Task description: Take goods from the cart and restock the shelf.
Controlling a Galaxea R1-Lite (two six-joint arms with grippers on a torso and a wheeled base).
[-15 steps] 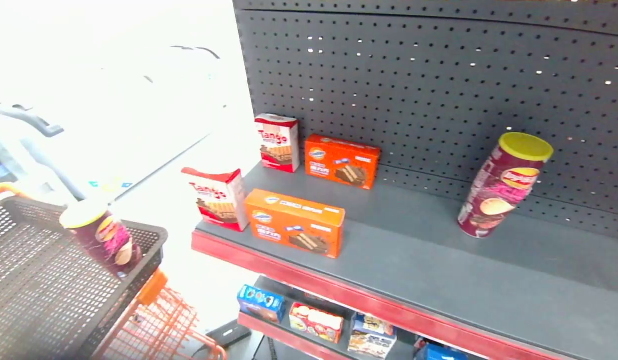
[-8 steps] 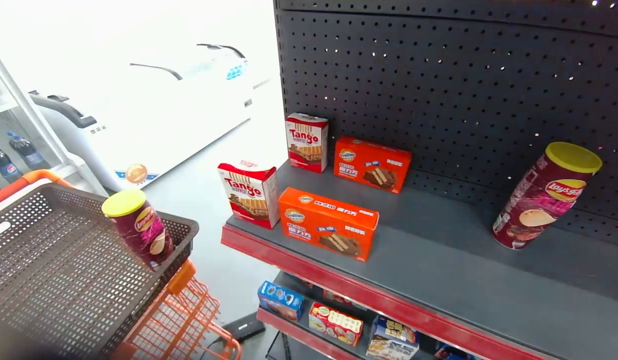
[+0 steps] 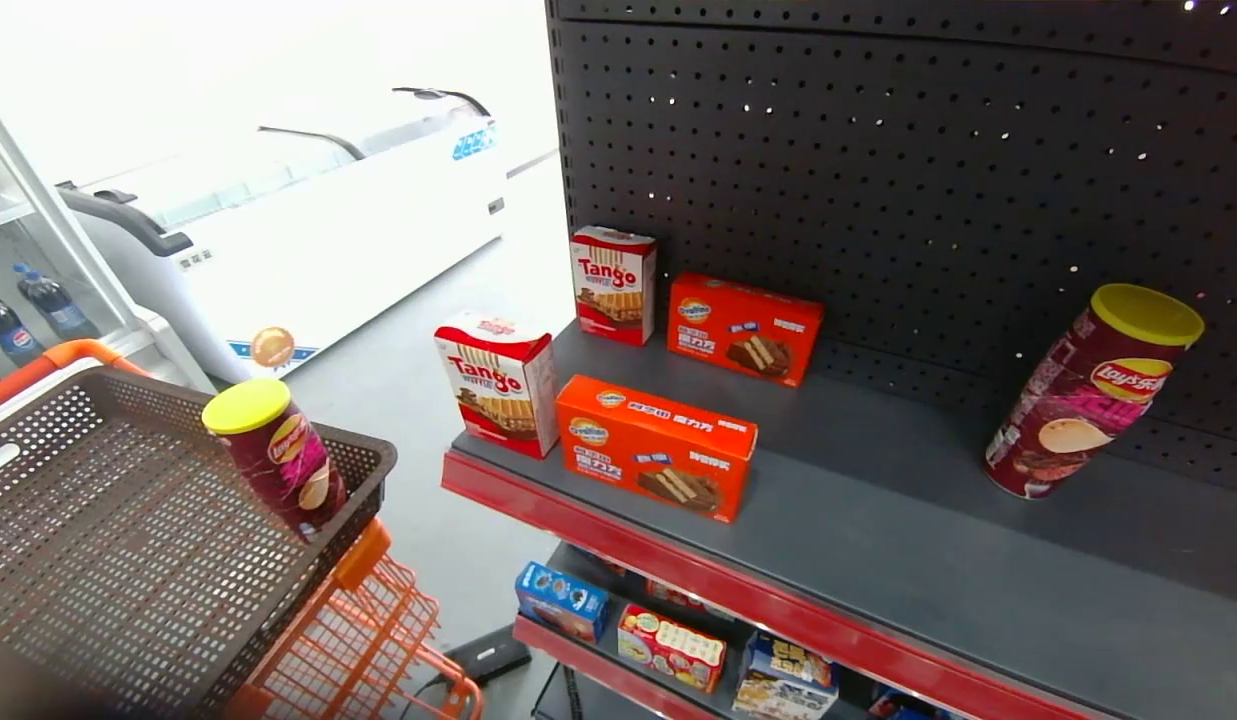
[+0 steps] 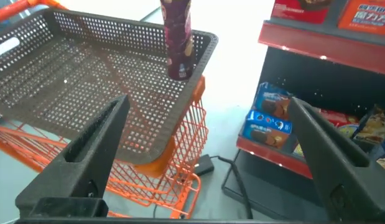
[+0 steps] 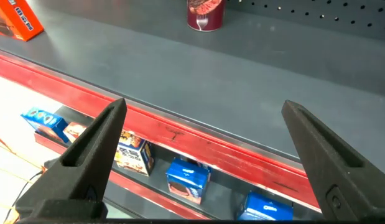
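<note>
Maroon cardboard chip tube with a yellow plastic lid [image 3: 273, 455] stands upright in the brown perforated plastic basket [image 3: 98, 560], in the corner nearest the shelf. The basket sits on the orange wire cart [image 3: 348, 640]. From my head I also take in the grey metal shelf with a red front edge [image 3: 878, 560]. A second maroon tube [image 3: 1088, 395] stands near its black pegboard back [image 3: 878, 150], well apart from the two orange biscuit boxes [image 3: 656, 447] and two red-and-white wafer boxes [image 3: 498, 382] at my left end. The bare stretch between them is, I judge, where the cart's tube belongs.

From my left wrist, my left pincer [image 4: 208, 104] hangs released, fingers spread wide, holding nothing, short of the basket. The tube rises beyond it, and this view adds its foot resting on the basket floor.

From my right wrist, my right pincer [image 5: 204, 107] is likewise released and empty, in front of the shelf's red edge. This view adds the blue packets on the lower shelf [image 5: 187, 177].

I judge the step in hand to be the approach to the pick. Next, my left pincer must clear the basket wall, straddle the tube at mid-body and close gently, since so tall a tube tips easily.
</note>
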